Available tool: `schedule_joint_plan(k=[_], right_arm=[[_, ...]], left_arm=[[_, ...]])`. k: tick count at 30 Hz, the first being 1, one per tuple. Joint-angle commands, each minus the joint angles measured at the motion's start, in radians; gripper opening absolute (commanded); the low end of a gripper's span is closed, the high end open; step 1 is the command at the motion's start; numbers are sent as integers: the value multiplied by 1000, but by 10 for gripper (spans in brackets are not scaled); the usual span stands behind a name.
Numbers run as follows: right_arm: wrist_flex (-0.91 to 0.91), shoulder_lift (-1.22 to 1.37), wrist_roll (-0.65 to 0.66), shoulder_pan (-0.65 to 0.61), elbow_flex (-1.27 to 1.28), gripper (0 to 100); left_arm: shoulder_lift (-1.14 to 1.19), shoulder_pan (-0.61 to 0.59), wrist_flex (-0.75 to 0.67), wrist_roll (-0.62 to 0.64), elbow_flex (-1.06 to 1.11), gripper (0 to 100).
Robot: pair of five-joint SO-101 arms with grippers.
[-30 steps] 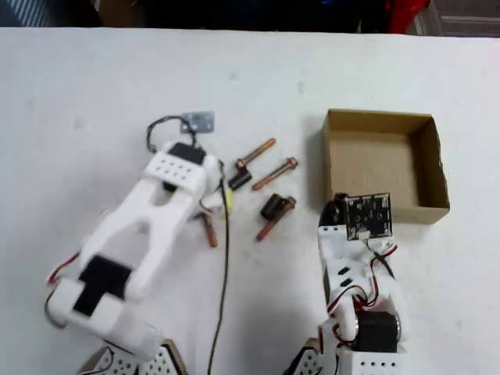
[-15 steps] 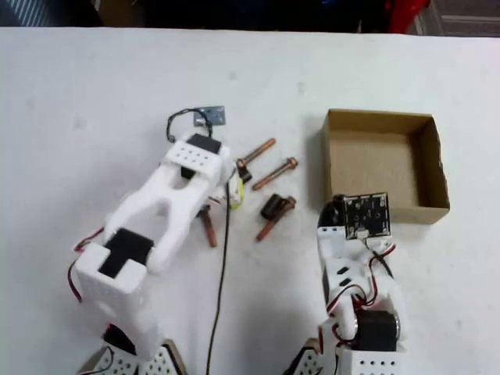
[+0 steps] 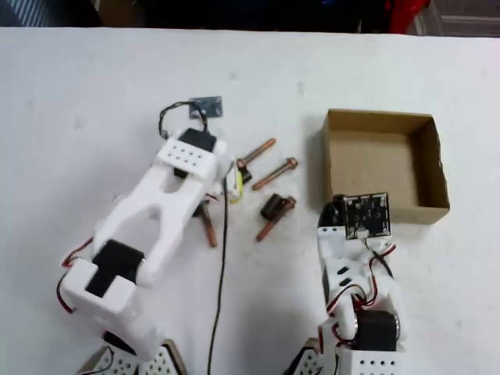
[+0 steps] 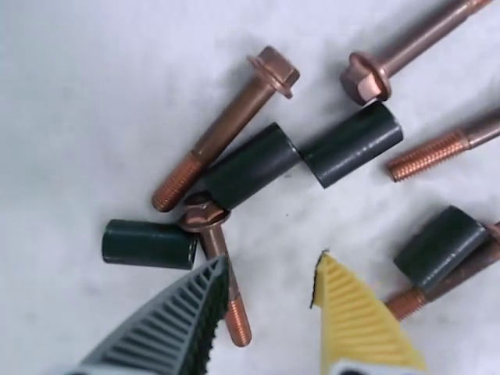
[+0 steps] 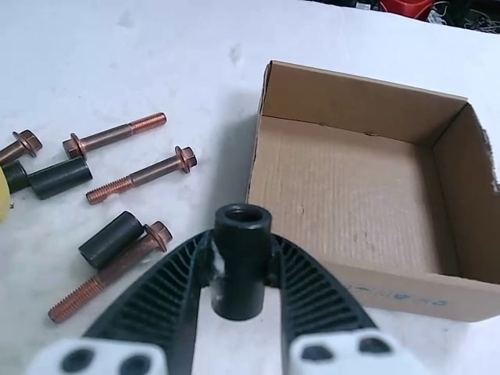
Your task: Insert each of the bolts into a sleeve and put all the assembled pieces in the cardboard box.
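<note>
Right gripper point(image 5: 241, 244): black fingers point(image 5: 168, 281) pinch a black sleeve point(image 5: 241, 262), held upright with its open bore toward the wrist camera. In the high view the right arm point(image 3: 355, 266) sits at the near wall of the cardboard box point(image 3: 428, 168).

Left gripper point(image 4: 269, 269): fingers spread, with grey finger point(image 4: 168, 328) and yellow finger point(image 4: 351, 320) apart and bare white counter point(image 4: 78, 94) between the tips. It hangs low over the cluster of loose parts.

The grey fingertip overlaps the shaft of a short bolt point(image 4: 212, 238) (touching or just above: cannot tell). That bolt's head lies between a lying sleeve point(image 4: 148, 244) and a second sleeve point(image 4: 250, 166), touching both.

A long bolt point(image 4: 223, 129) lies along the far side of the second sleeve. A third sleeve point(image 4: 351, 144) lies nearly end to end with the second.

Beside the yellow finger, a fourth sleeve point(image 4: 441, 246) lies against a neighbour bolt point(image 4: 406, 299), side by side and not inserted.

Farther out in the high view, a nearer bolt point(image 3: 275, 173) and a far bolt point(image 3: 256, 152) lie roughly parallel on the counter, between the left arm point(image 3: 156, 211) and the box.

The box stands open side up, well apart from the cluster, on the right arm's side.
</note>
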Motion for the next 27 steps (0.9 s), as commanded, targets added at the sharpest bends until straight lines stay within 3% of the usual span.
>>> schedule_joint_plan(k=[1,27], right_arm=[[-28,-10,-2,1,-8,19],[-31,-8,0,1,12,21]], left_arm=[[-62,-5,8,9,3,203],[-61,-64,-144,9,153,203]])
